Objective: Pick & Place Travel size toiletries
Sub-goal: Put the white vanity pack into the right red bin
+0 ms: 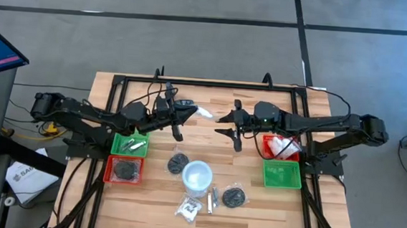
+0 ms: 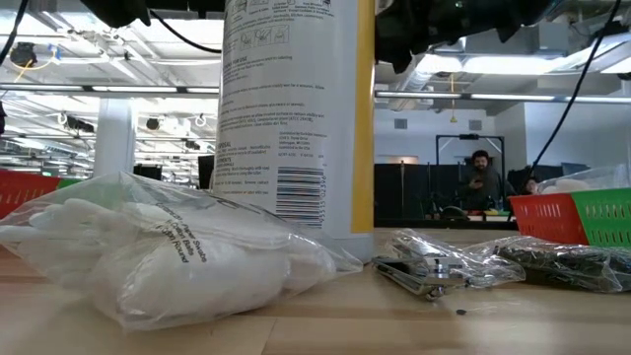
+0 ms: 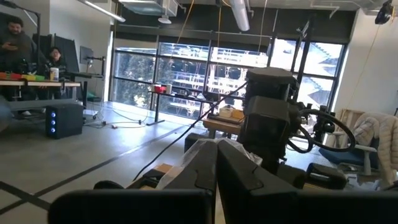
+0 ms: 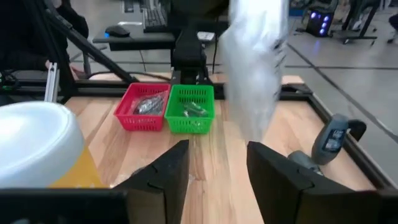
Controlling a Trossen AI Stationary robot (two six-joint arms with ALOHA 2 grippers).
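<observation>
While the left gripper (image 1: 190, 112) hangs mid-table pinching a crinkly clear packet (image 1: 205, 113), the right gripper (image 1: 226, 125) gapes empty just beside it. That packet looks light, soft and slippery; best pinch its loose wrapper edge.

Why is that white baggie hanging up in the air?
The left gripper is shut on a white wrapped piece, holding it above the table, dangling in front of the right gripper, whose jaws are open. Nothing looks spilled.

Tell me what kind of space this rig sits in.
Likely an open-plan lab or workshop office: grey concrete floor, exposed ceiling ducting, and people at long desks in the room behind.
</observation>
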